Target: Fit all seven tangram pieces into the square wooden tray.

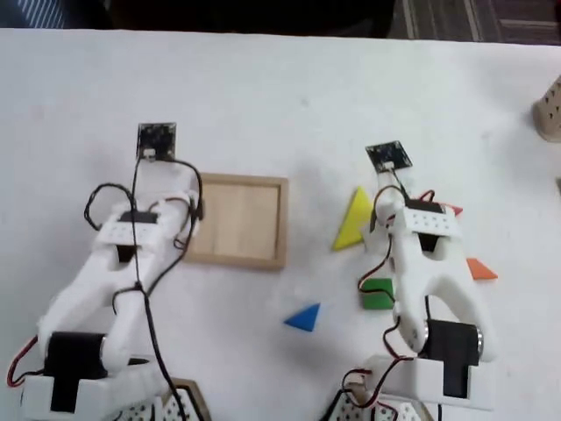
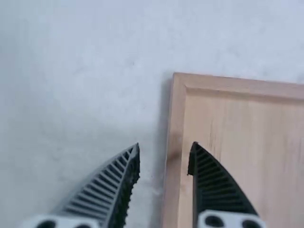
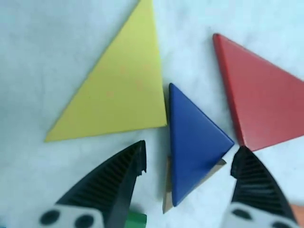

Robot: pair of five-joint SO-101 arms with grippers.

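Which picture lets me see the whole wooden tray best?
The high view: the whole square wooden tray lies there, empty. The left wrist view gives one corner, close up. The right wrist view looks at a yellow triangle instead.

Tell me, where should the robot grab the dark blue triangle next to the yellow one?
Probably from straight above, pinching its two side edges. The dark blue triangle lies between the right gripper's open fingers, one edge beside the yellow triangle, the other facing the red triangle. The gaps look narrow, so go in carefully.
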